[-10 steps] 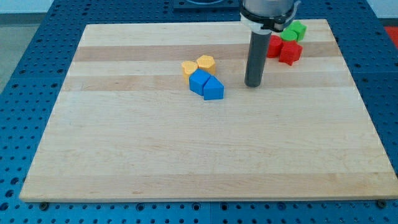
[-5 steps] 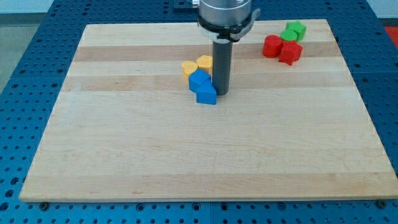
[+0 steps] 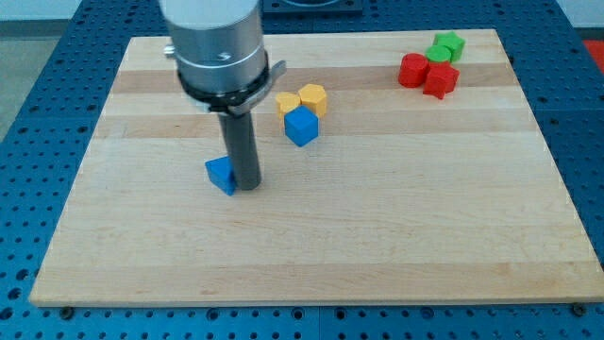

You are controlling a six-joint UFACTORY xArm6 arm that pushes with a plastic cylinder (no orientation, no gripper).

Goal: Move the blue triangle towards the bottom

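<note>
The blue triangle (image 3: pixel 222 174) lies on the wooden board (image 3: pixel 311 236), left of the middle. My tip (image 3: pixel 246 185) rests on the board right against the triangle's right side. A blue cube (image 3: pixel 301 126) sits up and to the right of the tip, apart from the triangle. Two yellow blocks (image 3: pixel 304 99) touch the cube's top edge.
Two red blocks (image 3: pixel 427 74) and two green blocks (image 3: pixel 446 45) cluster at the board's top right corner. The arm's wide grey body (image 3: pixel 214 42) hangs over the board's top left part. A blue perforated table (image 3: pixel 38 113) surrounds the board.
My tip has swept left and down across the board. It has pushed the blue triangle away from the blue cube, to the left and towards the bottom. The cube shifted slightly.
</note>
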